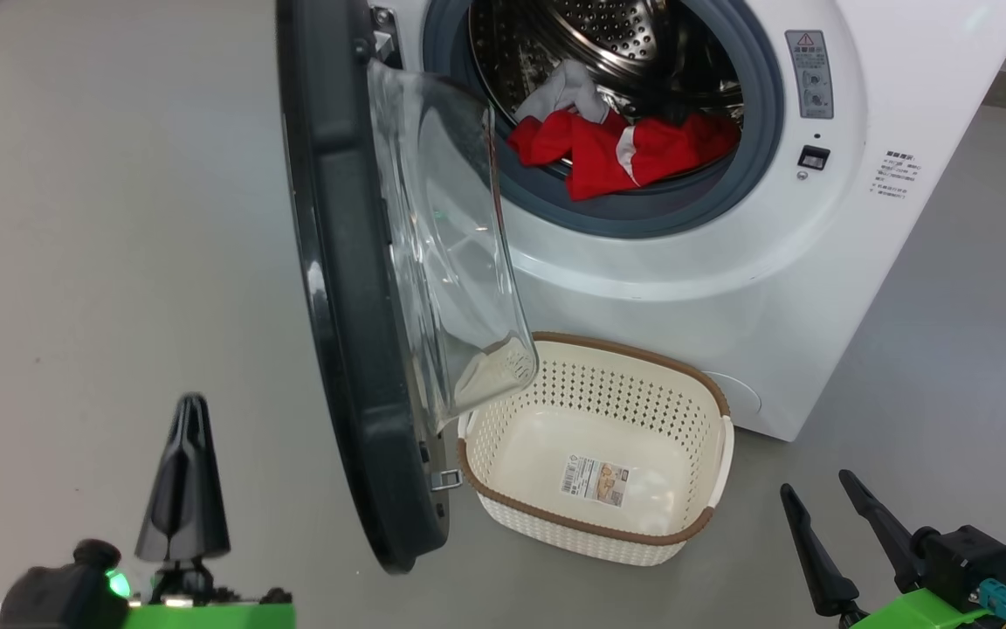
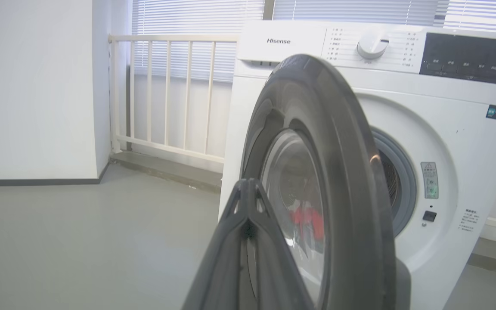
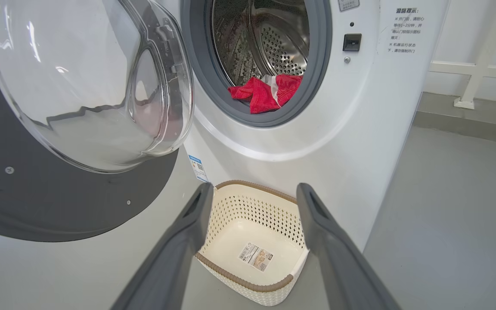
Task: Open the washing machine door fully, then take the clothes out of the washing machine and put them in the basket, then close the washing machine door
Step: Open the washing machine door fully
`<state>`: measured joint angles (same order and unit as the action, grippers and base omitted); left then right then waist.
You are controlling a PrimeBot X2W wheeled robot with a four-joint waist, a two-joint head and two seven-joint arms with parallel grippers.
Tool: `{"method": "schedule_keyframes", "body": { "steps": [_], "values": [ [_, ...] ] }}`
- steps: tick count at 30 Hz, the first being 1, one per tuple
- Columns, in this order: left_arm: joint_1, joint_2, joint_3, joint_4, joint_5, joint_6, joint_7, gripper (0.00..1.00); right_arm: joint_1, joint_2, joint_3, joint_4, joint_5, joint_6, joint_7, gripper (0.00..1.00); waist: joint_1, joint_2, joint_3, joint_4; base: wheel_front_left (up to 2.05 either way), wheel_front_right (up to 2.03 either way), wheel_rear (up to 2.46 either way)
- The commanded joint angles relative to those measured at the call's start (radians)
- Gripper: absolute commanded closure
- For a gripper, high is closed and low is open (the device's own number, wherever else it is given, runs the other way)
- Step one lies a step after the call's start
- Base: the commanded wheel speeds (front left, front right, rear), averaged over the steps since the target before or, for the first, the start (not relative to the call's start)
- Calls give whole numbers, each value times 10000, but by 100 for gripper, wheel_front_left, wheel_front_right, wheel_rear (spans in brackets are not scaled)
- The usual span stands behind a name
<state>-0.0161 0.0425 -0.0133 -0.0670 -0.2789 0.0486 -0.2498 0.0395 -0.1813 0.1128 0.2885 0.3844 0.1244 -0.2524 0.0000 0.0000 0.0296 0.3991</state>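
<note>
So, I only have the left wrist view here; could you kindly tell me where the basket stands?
Observer: The basket stands on the floor just in front of the washing machine, below its opening.
Operator: Thank you. Is anything in it yet?
Observer: Only a label on its bottom.
Operator: And where do the clothes lie?
Observer: The clothes sit at the front of the drum, with red fabric hanging over the grey seal.

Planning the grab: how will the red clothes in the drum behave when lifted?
Probably floppy: the clothes lie crumpled and drape over the grey seal. Likely light, thin fabric. The grey-white piece lies behind them, so it may come along.
</note>
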Motion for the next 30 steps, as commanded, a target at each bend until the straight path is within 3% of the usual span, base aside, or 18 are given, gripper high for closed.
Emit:
{"method": "schedule_keyframes", "body": {
  "steps": [1,8,12,16,21,30],
  "values": [
    [-429,77,164,-750,-30,117,-120,100,-125,-129,209,-271,-142,63,-93,0,0,0,15,-9,0,0,0],
    [-473,77,-1616,-2734,451,110,-120,100,-182,-174,288,-262,-230,63,-93,0,0,0,75,-118,0,0,0],
    [-264,77,-3025,-2291,567,-117,-120,100,-219,-182,312,-258,-288,63,-93,0,0,0,93,-195,0,0,0],
    [-174,77,-3933,-1018,108,-42,-120,100,-217,-168,340,-239,-343,63,-93,0,0,0,97,-285,0,0,0],
    [-337,77,-4184,157,-406,135,-120,100,-231,-153,332,-233,-393,63,-93,0,0,0,126,-360,0,0,0],
    [-814,77,-3539,1697,-1163,313,-120,100,-283,-139,315,-256,-436,63,-93,0,0,0,208,-449,0,0,0]
  ]
}}
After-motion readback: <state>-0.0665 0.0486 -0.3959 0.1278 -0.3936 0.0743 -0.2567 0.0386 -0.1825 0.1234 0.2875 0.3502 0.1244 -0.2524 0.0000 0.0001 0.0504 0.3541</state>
